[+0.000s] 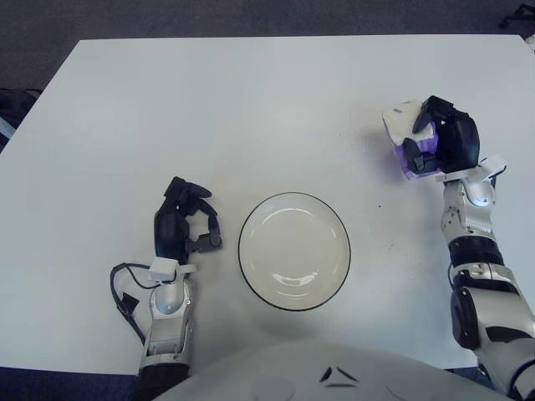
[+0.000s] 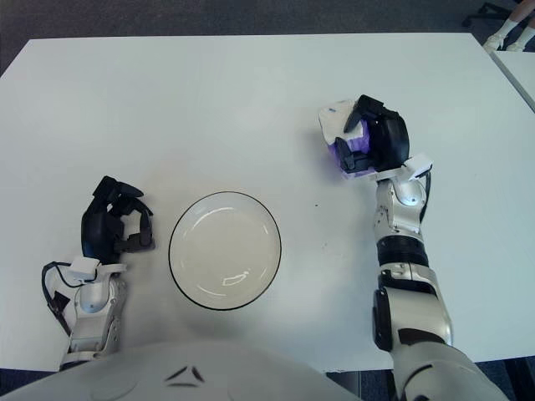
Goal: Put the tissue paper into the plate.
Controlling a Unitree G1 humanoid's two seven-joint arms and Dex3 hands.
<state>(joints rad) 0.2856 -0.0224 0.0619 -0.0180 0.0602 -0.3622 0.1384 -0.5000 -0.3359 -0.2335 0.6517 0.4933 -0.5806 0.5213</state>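
A white plate [image 1: 294, 251] with a dark rim sits on the white table near the front edge, and it holds nothing. A white and purple tissue pack [image 1: 408, 138] is toward the right side, up and right of the plate. My right hand [image 1: 443, 142] is closed around the pack, fingers wrapped over its right side. I cannot tell whether the pack is lifted off the table. My left hand [image 1: 188, 221] shows just left of the plate with fingers curled and nothing in it.
The white table [image 1: 251, 109] stretches far back and to both sides. A black cable [image 1: 121, 292] loops by my left wrist. Dark floor lies beyond the table edges.
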